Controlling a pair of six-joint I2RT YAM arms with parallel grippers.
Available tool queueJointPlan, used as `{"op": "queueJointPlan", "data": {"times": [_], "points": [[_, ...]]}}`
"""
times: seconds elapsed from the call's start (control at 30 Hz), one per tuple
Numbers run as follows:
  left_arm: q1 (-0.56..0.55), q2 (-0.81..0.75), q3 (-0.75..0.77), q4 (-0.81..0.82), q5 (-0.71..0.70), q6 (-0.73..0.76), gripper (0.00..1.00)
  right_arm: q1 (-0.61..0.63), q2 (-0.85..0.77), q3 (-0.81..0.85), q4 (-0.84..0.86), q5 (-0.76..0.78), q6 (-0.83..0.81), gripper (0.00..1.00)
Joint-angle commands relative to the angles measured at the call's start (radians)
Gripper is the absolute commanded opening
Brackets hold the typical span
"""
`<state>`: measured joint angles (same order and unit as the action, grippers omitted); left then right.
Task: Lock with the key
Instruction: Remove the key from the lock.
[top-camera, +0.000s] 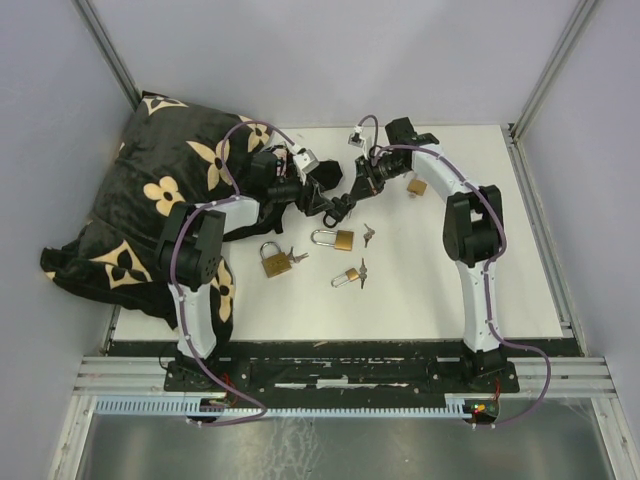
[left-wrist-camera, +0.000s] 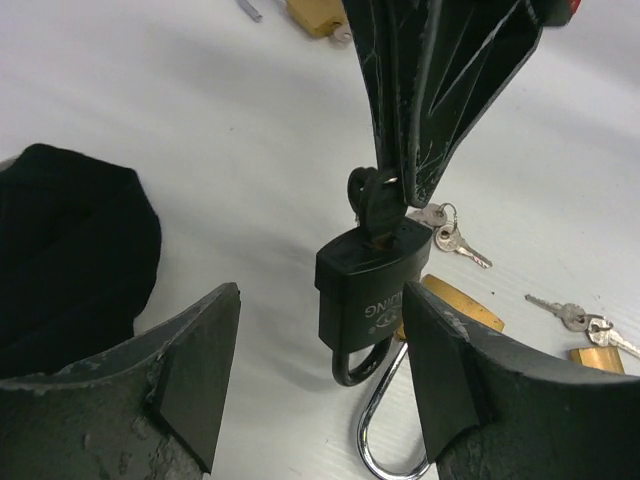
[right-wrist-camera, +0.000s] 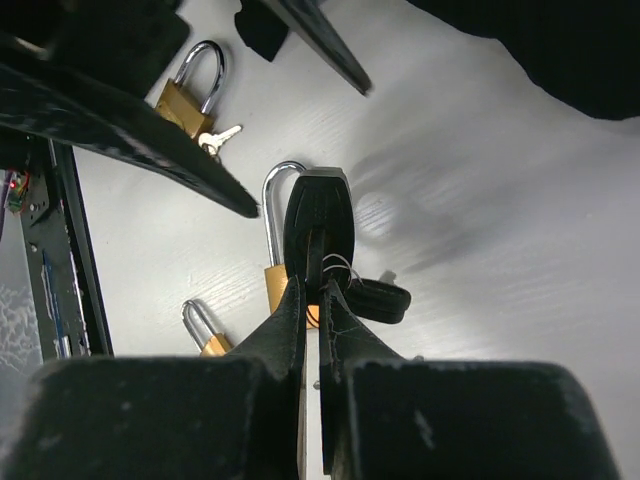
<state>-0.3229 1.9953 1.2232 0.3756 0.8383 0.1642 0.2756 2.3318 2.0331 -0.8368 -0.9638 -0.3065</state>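
Evidently the left gripper (left-wrist-camera: 320, 330) gapes wide, holding nothing, pads (left-wrist-camera: 195, 380) flanking the black padlock (left-wrist-camera: 365, 290), which hangs above the table's (top-camera: 430, 290) far middle from its key (left-wrist-camera: 375, 205). The right gripper (right-wrist-camera: 318, 290) is clamped tight on that key. Heavy, rigid, smooth: grip the body's flat faces. Shackle (left-wrist-camera: 360, 365) possibly seated; hard to tell.

We see a white table (top-camera: 430, 290) bearing 4 brass padlocks (top-camera: 273, 260) and loose keys (top-camera: 368, 235) mid-table, and a black flowered bag (top-camera: 160, 190) at left.

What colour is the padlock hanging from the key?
The padlock is black, shackle included; clearest in the left wrist view.
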Motion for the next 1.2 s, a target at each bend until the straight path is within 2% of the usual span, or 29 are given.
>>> {"op": "queueJointPlan", "data": {"times": [0.0,0.2,0.3,0.37,0.47,0.53,0.57,0.6,0.83,0.9,1.0,1.03,1.17], "points": [[0.000,0.064,0.075,0.042,0.167,0.124,0.73,0.012,-0.122,0.059,-0.022,-0.069,-0.103,0.02],[0.001,0.121,0.090,0.021,0.331,0.146,0.72,0.020,-0.137,0.042,0.009,-0.082,-0.118,0.02],[0.002,0.157,0.105,0.077,0.391,0.075,0.71,0.025,-0.137,0.040,0.010,-0.092,-0.138,0.02],[0.001,0.182,0.102,0.250,0.427,-0.055,0.69,0.027,-0.137,0.038,0.015,-0.089,-0.144,0.02],[-0.001,0.225,0.089,0.560,0.473,-0.328,0.64,0.028,-0.135,0.032,0.030,-0.089,-0.141,0.02],[-0.001,0.272,0.096,0.793,0.508,-0.521,0.58,0.029,-0.138,0.029,0.045,-0.093,-0.131,0.02],[-0.002,0.302,0.105,0.917,0.522,-0.672,0.55,0.029,-0.139,0.028,0.051,-0.095,-0.125,0.02],[-0.002,0.318,0.120,0.954,0.531,-0.714,0.51,0.029,-0.140,0.027,0.056,-0.098,-0.121,0.02],[-0.008,0.346,0.121,0.936,0.529,-0.701,0.42,0.030,-0.151,0.007,0.096,-0.100,-0.090,0.02],[-0.009,0.349,0.134,0.931,0.530,-0.715,0.34,0.029,-0.148,0.007,0.102,-0.095,-0.083,0.02],[-0.010,0.366,0.168,0.930,0.542,-0.773,0.08,0.029,-0.151,0.006,0.120,-0.082,-0.059,0.02],[-0.009,0.376,0.182,0.932,0.546,-0.807,0.04,0.028,-0.153,0.006,0.127,-0.076,-0.051,0.02],[-0.007,0.396,0.208,0.961,0.578,-0.908,0.03,0.005,-0.161,0.023,0.185,-0.042,0.038,0.02]]}}
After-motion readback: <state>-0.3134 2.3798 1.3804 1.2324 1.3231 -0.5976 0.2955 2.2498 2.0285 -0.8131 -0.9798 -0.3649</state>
